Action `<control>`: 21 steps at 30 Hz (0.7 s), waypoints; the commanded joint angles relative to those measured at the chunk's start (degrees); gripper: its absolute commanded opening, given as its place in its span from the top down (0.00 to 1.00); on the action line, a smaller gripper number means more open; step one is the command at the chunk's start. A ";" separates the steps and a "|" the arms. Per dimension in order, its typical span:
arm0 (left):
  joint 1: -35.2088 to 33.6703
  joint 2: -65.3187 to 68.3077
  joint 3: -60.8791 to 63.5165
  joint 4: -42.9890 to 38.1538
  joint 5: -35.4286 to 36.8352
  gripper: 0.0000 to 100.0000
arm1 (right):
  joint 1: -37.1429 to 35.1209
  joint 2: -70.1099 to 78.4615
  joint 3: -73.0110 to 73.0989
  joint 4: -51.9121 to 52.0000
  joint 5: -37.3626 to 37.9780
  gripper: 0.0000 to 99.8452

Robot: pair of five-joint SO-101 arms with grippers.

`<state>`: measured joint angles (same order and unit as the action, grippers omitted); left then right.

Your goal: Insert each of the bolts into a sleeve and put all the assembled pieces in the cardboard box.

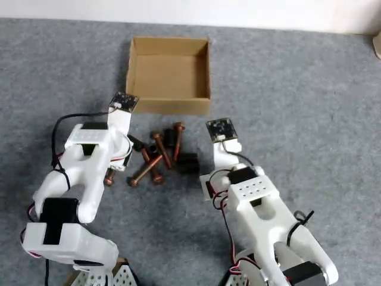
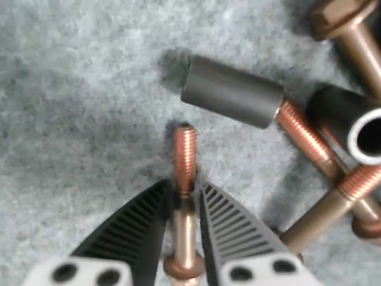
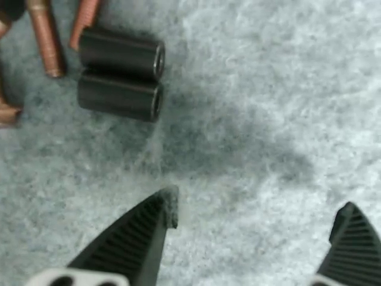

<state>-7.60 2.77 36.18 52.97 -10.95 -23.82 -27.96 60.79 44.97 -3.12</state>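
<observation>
Bolt sits clamped in left end effector

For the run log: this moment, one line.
left gripper shut on bolt | right gripper open near sleeves | cardboard box empty

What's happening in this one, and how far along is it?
The left hand is shut on a copper bolt, its threaded end pointing towards a black sleeve on the grey carpet. The right hand is open over the carpet near two black sleeves lying side by side. The cardboard box holds no assembled pieces yet.
</observation>
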 commanded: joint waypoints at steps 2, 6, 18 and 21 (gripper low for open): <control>-0.84 -5.85 1.63 3.08 -0.18 1.00 | 1.01 0.13 -0.31 -0.84 1.05 0.62; -0.92 -14.99 8.31 0.35 -0.09 1.00 | 0.84 0.13 -0.31 -0.84 1.05 0.62; -0.92 -49.80 33.89 -13.98 -0.09 1.00 | -13.76 0.75 -1.63 -6.55 8.35 0.62; -1.89 -51.56 34.59 -14.07 0.00 1.00 | -17.89 2.33 -7.78 -6.37 6.68 0.62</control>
<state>-7.78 -45.32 70.99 40.40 -10.95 -37.71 -26.55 58.51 39.78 3.74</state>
